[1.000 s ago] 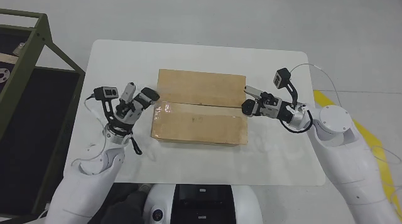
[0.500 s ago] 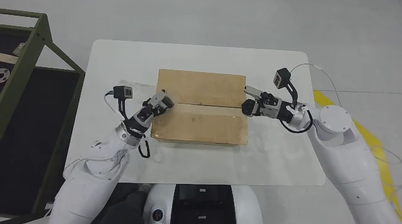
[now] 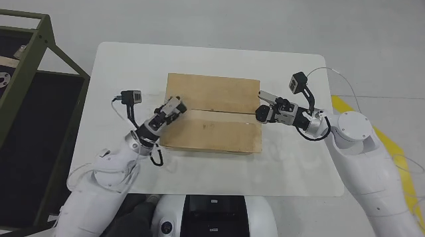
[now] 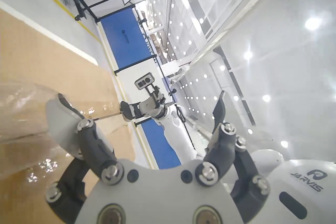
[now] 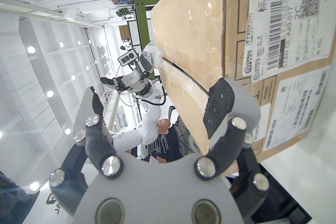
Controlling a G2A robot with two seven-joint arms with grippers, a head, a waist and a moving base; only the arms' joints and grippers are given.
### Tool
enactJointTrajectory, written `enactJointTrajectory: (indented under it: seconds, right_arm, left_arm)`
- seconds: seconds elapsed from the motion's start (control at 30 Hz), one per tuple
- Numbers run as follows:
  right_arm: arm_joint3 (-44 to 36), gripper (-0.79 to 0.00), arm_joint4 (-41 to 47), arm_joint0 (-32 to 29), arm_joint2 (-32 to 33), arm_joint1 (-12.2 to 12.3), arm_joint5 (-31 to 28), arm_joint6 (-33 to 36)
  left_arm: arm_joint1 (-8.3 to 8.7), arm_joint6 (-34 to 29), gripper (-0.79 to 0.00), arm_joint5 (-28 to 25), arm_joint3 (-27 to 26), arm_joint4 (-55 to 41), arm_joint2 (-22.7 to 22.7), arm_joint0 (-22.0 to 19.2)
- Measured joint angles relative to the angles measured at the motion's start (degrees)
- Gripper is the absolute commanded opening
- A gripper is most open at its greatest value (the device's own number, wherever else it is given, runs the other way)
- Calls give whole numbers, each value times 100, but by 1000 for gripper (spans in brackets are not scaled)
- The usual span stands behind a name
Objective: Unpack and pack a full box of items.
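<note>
A closed brown cardboard box (image 3: 211, 113) lies in the middle of the white table (image 3: 133, 64), with a taped seam along its top. My left gripper (image 3: 176, 105) is open over the box's left end at the seam. In the left wrist view the left gripper (image 4: 141, 109) has one fingertip (image 4: 61, 114) resting on the glossy tape. My right gripper (image 3: 261, 104) is open at the box's right end. In the right wrist view the right gripper (image 5: 155, 104) has one pad (image 5: 220, 104) against the box's top edge, beside the shipping labels (image 5: 288, 25).
A green metal rack (image 3: 40, 44) with dark shelves stands off the table's left side. Bare tabletop lies on all sides of the box. Yellow floor markings (image 3: 392, 151) run on the right.
My left gripper has moved from beside the box's left end up onto its top at the seam. The right arm and the box have stayed put.
</note>
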Motion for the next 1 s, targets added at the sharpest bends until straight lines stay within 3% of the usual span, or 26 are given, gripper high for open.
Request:
enactJointTrajectory:
  seconds: [0.57, 0.8, 1.0]
  right_arm:
    - [0, 0, 0, 0, 0, 0, 0, 0]
    - [0, 0, 0, 0, 0, 0, 0, 0]
    - [0, 0, 0, 0, 0, 0, 0, 0]
  left_arm:
    - [46, -229, 0, -20, 252, -1205, -1442, 429]
    - [44, -844, 0, 16, 275, -1280, -1402, 471]
    - [21, -1217, 0, 113, 364, -1540, -1176, 225]
